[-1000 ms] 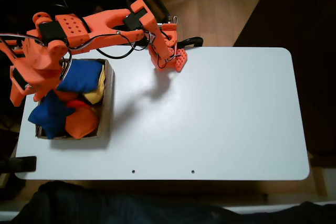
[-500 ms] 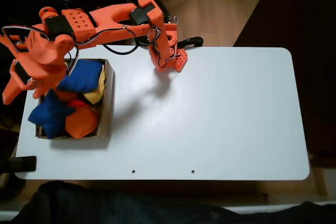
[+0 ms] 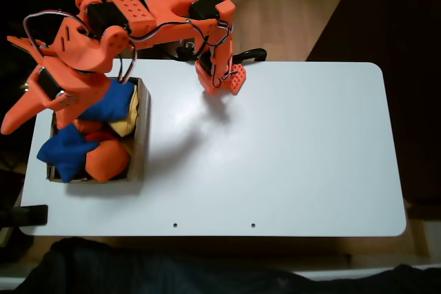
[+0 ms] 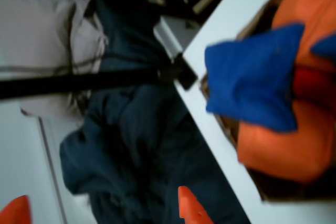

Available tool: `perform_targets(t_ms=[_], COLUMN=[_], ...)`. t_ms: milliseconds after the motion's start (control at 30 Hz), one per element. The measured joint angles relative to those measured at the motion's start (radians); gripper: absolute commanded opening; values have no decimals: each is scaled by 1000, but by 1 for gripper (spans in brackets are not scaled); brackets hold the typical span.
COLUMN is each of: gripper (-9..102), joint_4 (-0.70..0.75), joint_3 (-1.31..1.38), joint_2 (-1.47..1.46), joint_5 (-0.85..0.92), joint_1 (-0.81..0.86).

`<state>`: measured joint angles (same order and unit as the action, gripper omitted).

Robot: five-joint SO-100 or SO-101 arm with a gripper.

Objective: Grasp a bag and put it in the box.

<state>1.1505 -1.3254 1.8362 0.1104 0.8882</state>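
Note:
The bag (image 3: pixel 64 149), royal blue and flat with pointed corners, lies at the front left of the box (image 3: pixel 142 135), hanging over its rim. In the wrist view the bag (image 4: pixel 252 82) rests on orange and red beanbags inside the cardboard box (image 4: pixel 226 124). My orange gripper (image 3: pixel 8 84) hangs above and left of the box, out past the table's left edge. It is open, and its two tips (image 4: pixel 191 211) stand wide apart with nothing between them. My gripper (image 4: pixel 105 211) looks down at the floor beside the table.
A plumper blue beanbag (image 3: pixel 110 100), a yellow one (image 3: pixel 125 123) and orange ones (image 3: pixel 107 160) fill the box. The arm's base (image 3: pixel 220 77) stands at the white table's (image 3: pixel 275 156) back edge. Dark cloth (image 4: pixel 131 145) lies beyond the table's left edge.
The arm has lifted and swung the gripper up and leftward, off the box's left side. The beanbags in the box have not moved.

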Motion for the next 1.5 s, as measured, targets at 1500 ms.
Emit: perform_targets(t_ms=[1500], gripper=[43], joint_4=[75], joint_3=[-371], joint_2=[684], joint_5=[-5], joint_1=[-742])
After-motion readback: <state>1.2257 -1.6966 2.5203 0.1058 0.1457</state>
